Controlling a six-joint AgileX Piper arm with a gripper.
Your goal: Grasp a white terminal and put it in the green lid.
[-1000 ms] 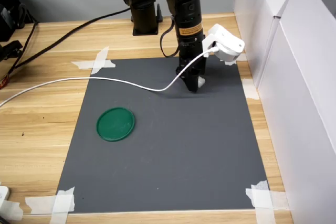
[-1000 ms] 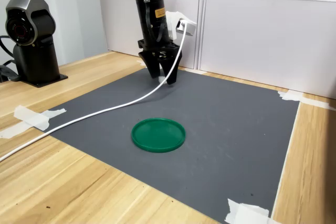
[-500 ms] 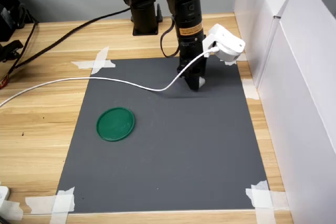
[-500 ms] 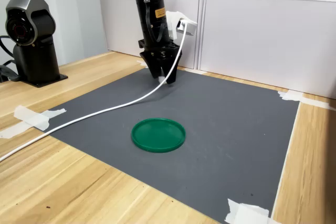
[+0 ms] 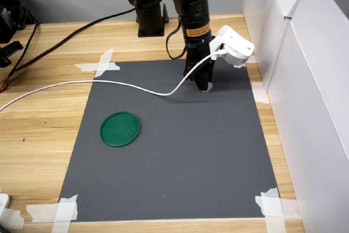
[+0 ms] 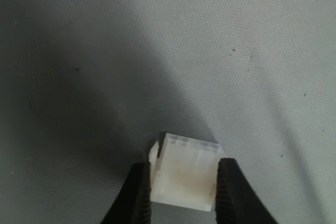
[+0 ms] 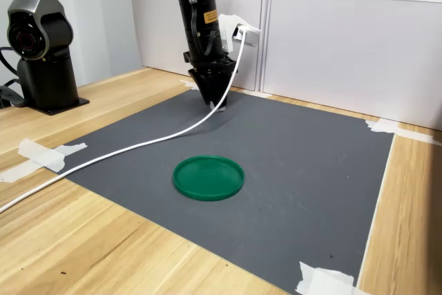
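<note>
In the wrist view the white terminal (image 6: 184, 174) sits between my two dark fingers (image 6: 139, 195), which press on its two sides. My gripper (image 6: 184, 167) is shut on it, down at the grey mat (image 5: 174, 156); whether the piece still rests on the mat I cannot tell. In both exterior views the gripper (image 5: 203, 86) (image 7: 216, 103) points straight down at the mat's far part, and the terminal is barely visible there. The green lid (image 5: 120, 129) (image 7: 208, 177) lies flat and empty on the mat, well apart from the gripper.
A white cable (image 5: 82, 84) (image 7: 124, 148) trails from the wrist camera across the mat and wood. White panels (image 5: 305, 80) stand along the first exterior view's right. A second arm's base (image 7: 41, 53) stands at the second exterior view's left. Tape strips (image 5: 101, 65) hold the mat's corners.
The fingers have come together from open to shut on the white terminal. The arm has stayed at nearly the same spot.
</note>
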